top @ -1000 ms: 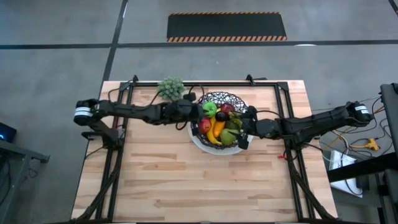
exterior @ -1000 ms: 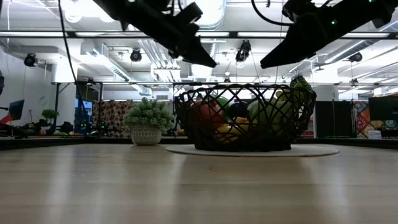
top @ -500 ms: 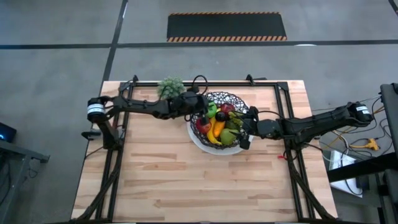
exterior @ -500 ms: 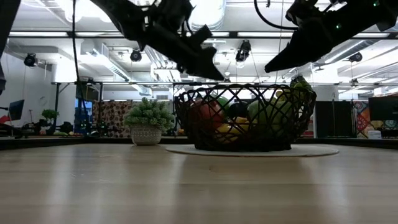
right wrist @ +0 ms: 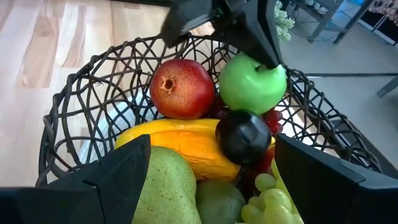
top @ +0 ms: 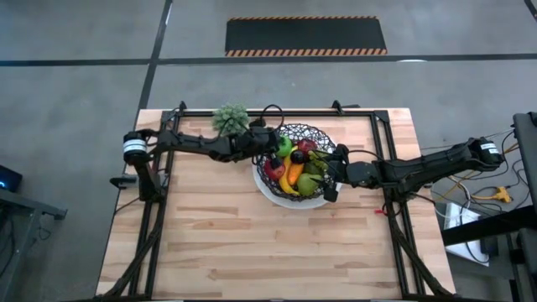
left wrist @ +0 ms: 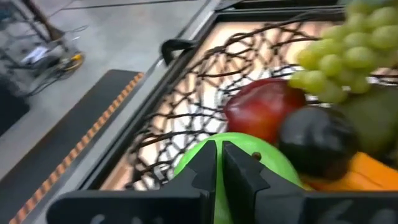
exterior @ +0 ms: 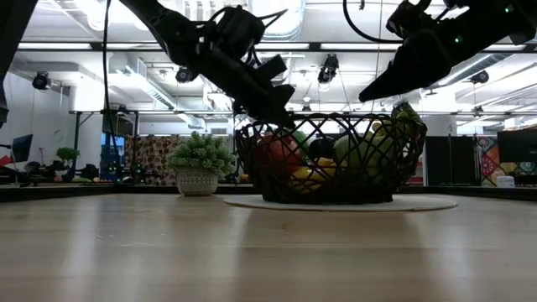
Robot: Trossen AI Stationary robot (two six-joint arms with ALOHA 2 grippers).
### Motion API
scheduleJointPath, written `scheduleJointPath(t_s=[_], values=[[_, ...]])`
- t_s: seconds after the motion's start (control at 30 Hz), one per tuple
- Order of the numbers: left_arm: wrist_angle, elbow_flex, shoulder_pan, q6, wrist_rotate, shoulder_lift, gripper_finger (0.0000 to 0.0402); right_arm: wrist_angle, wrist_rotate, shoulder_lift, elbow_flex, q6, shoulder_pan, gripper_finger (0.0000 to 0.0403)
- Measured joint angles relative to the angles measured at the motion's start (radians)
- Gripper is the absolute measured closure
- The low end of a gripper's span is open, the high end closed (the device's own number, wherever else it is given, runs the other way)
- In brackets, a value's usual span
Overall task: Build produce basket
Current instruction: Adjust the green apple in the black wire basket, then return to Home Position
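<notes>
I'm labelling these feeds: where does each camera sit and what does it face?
High: overhead, straight down; both arms meet at the basket.
Low: table height, level; basket, arms above.
Left wrist: past shut left gripper onto green apple.
Right wrist: between open right gripper fingers into basket.
Both wrists share the green apple.

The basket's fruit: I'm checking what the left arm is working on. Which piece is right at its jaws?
The green apple. The left gripper, jaws shut, is right over it at the basket's far side; the red fruit beside it and the dark round one lie clear.
</notes>
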Motion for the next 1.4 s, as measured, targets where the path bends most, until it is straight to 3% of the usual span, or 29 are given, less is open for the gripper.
scheduleJointPath(t_s=[0.6, 0.77, 1.1, 1.4], values=[[-0.028, -0.009, 0.004, -0.054, -0.025, -0.001, 0.0394, -0.001, 0.0, 0.0, 0.0, 0.01, 0.0, 0.0078], [-0.03, -0.003, 0.003, -0.045, -0.025, -0.051, 0.0394, -0.001, 0.0, 0.0, 0.0, 0.01, 0.0, 0.0078], [-0.16, -0.049, -0.045, -0.051, 0.01, -0.265, 0.0394, 0.011, 0.009, -0.002, -0.014, -0.023, 0.0, 0.0078], [-0.123, -0.396, -0.298, 0.03, 0.065, -0.617, 0.0394, 0.379, -0.102, -0.076, -0.21, -0.179, -0.018, 0.0078]])
